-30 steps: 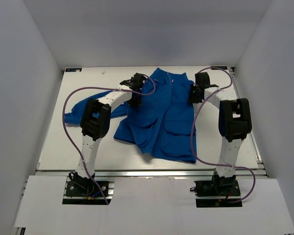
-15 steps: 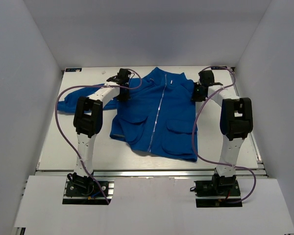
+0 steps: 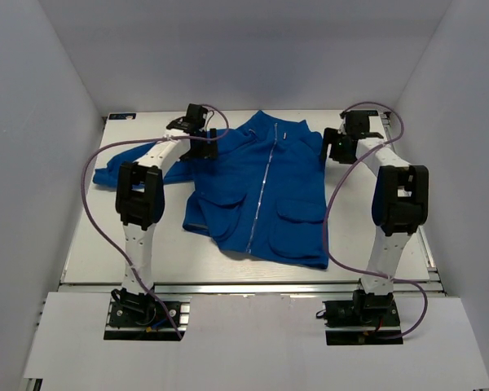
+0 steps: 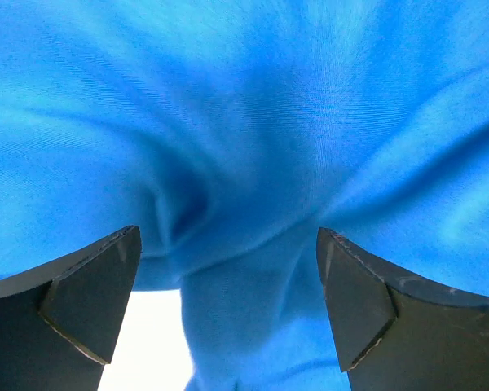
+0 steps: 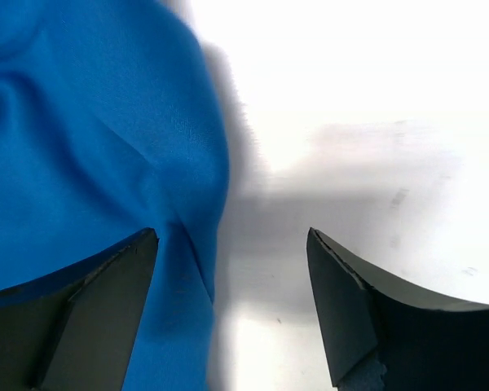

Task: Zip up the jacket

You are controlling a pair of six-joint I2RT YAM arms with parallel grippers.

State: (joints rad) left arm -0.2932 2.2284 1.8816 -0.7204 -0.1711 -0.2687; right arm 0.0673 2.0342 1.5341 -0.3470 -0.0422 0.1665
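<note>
From above, the silver centre zipper (image 3: pixel 262 191) of the bright blue soft jacket (image 3: pixel 289 183) is too small to show its slider. The left wrist view's 6 o'clock edge cuts off both black wedge-shaped fingers (image 4: pixel 73 301).

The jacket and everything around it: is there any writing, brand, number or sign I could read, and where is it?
No text can be read anywhere.
The jacket has a small pale speck at its collar, perhaps a tag: too small to read.
The wrist views show only plain blue cloth and the white table, with no lettering.
</note>
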